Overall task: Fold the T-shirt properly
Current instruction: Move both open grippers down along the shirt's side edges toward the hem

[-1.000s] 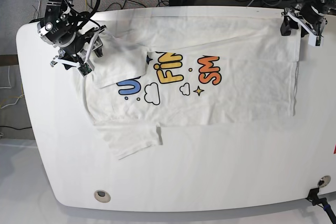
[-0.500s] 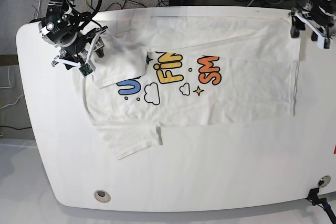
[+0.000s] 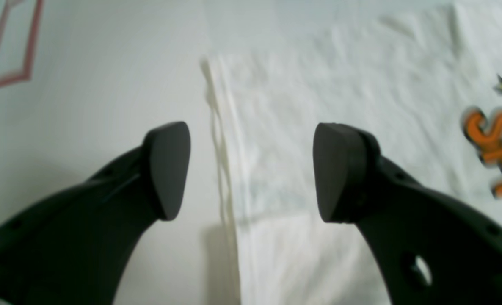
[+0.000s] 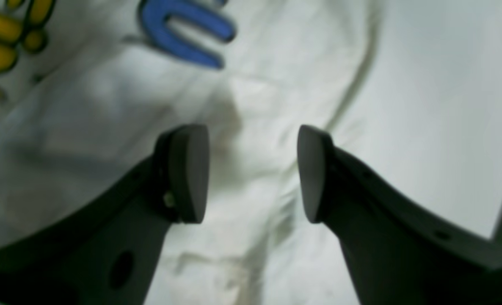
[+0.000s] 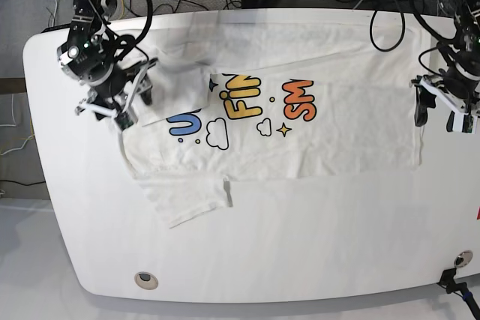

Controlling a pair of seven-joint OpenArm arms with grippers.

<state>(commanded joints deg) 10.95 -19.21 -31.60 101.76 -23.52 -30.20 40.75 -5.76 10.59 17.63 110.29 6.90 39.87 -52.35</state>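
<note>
The T-shirt [image 5: 277, 110] lies spread out on the white table [image 5: 300, 245], print side up, and it fills the upper middle of the base view. One sleeve is folded in over the print at the upper left. The other sleeve sticks out at the lower left.

The right gripper [image 5: 124, 99] sits at the upper left of the base view, over the folded sleeve. Its two fingers are apart and hold nothing. In the right wrist view the cloth [image 4: 251, 203] lies under the gap, with the blue letter at the top of the frame.

The left gripper [image 5: 439, 112] is at the right edge of the base view, by the bottom hem. Its fingers are wide apart too, with nothing between them. In the left wrist view the hem [image 3: 223, 169] runs up and down between the two fingers [image 3: 168, 169].

What could go wrong? The left gripper may close only on the table and miss the hem, because the hem is thin and flat. It may also pinch just the top layer, and then the shirt opens like a bag when lifted. The right gripper could tug the folded sleeve loose. If the two grippers lift unevenly, the fold may end up crooked.
</note>
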